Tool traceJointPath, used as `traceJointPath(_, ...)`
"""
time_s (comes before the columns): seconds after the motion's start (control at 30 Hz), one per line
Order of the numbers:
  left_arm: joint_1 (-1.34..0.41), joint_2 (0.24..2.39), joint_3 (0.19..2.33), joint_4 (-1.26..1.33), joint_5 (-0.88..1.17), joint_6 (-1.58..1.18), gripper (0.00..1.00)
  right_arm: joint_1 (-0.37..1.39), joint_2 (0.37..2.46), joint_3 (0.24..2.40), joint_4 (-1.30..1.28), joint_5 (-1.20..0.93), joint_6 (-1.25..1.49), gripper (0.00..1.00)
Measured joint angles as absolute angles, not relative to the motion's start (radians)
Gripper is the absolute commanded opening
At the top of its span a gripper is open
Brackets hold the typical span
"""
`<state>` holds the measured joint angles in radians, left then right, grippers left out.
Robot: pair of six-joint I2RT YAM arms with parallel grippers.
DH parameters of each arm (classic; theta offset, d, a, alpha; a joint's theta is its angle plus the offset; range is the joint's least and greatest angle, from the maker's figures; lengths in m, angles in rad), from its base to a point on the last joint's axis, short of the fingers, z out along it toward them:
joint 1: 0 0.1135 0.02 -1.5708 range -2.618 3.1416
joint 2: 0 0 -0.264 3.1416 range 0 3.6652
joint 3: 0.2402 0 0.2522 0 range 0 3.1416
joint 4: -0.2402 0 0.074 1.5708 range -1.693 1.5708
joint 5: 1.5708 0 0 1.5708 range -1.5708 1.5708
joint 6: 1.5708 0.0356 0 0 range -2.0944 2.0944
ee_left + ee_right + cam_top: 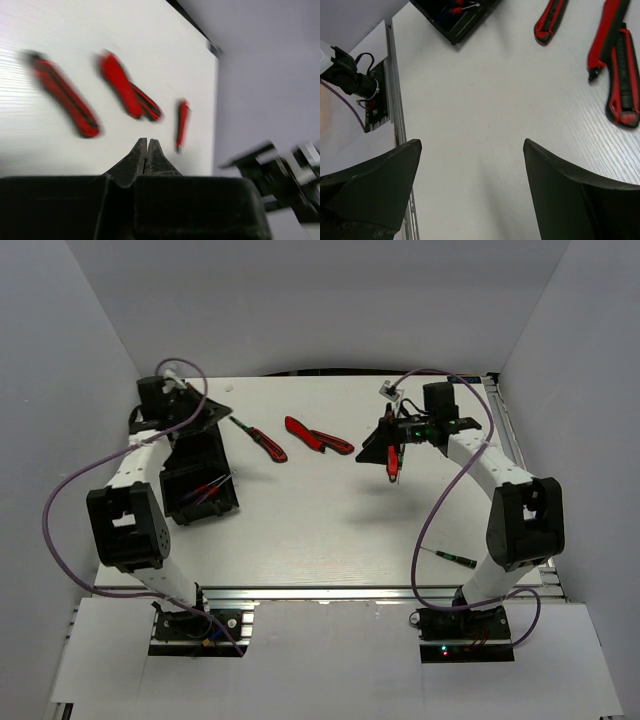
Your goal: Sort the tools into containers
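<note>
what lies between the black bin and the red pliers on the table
One red-and-black-handled tool lies between the bin and the pliers, apart from both; the top external view shows it.

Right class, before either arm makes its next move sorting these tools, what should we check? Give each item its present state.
1. Right gripper open, nothing between its fingers: ok.
2. Left gripper ready for a pick: not ok. It is shut, holding nothing.
3. Red tool just below the right gripper lying settled on the table: ok.
4. Black bin upright with its top open, tools already inside: ok.
5. All tools binned: not ok. A red-and-black tool, red pliers and a thin screwdriver lie loose on the table.
</note>
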<state>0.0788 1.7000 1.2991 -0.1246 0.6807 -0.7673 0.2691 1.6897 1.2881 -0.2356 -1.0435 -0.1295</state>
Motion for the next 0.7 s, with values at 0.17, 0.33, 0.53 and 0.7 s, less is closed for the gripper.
traceJointPath(0.17,0.242,1.634,1.325,-0.284,0.473,-0.637,0.0,0.199,1.654,1.242,-0.252,-1.046,-0.169,0.89)
traceJointPath(0.33,0.275,1.613,1.346,-0.336,0.23,-0.572,0.0,0.178,1.648,1.214,-0.285,-1.047,-0.196,0.9)
traceJointPath(0.53,0.273,1.612,1.346,-0.336,0.022,-0.542,0.0,0.175,1.636,1.211,-0.309,-1.044,-0.222,0.89)
traceJointPath(0.7,0.274,1.628,1.346,-0.334,-0.047,-0.535,0.0,0.15,1.608,1.199,-0.32,-1.039,-0.238,0.89)
